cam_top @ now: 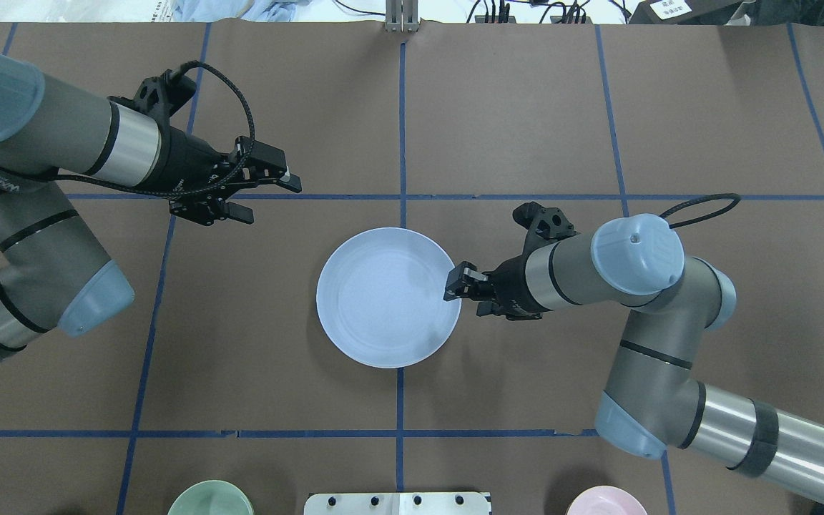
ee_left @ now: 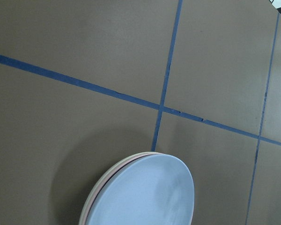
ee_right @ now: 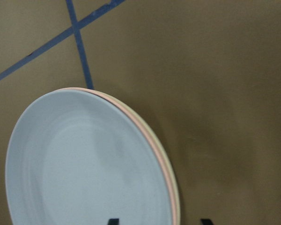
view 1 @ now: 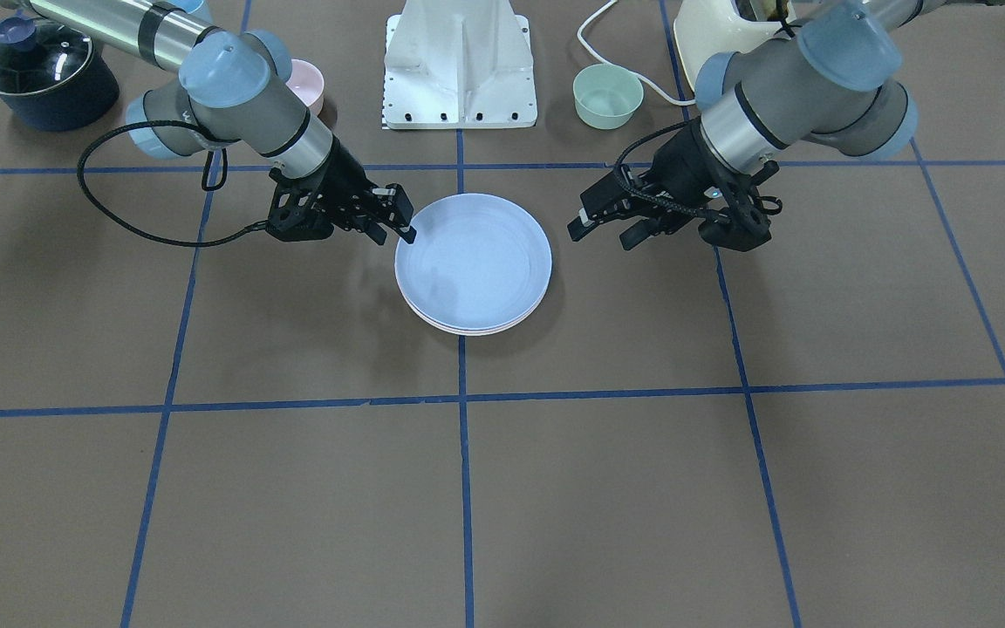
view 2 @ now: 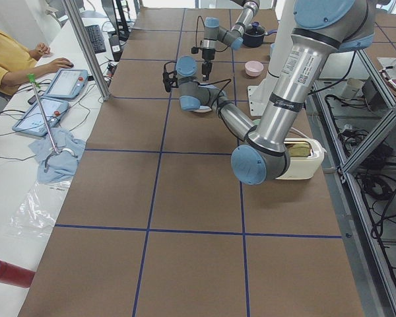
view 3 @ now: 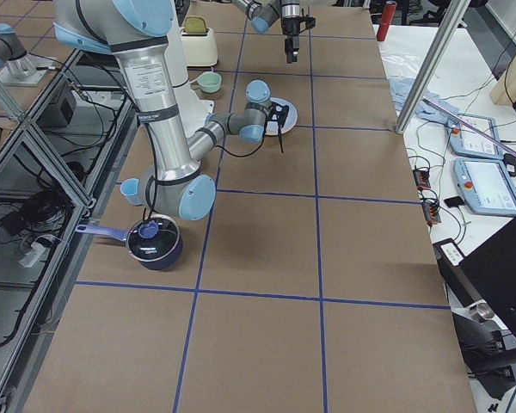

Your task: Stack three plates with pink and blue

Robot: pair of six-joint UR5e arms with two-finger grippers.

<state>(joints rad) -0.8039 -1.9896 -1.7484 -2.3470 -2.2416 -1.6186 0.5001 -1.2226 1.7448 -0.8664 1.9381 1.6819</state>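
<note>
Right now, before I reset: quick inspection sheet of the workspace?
Surface: brown table, blue tape grid.
Job's things: blue plate on top of pink plate and cream plate, one stack.
Clutter: green bowl, pink bowl, lidded pot, toaster at the robot's side.
Grippers: right gripper open, at the blue plate's rim; left gripper open, apart from the plates.
Cables: black cable loop at right wrist; white toaster cord.
Surroundings: seated person, tablets beside the table.
</note>
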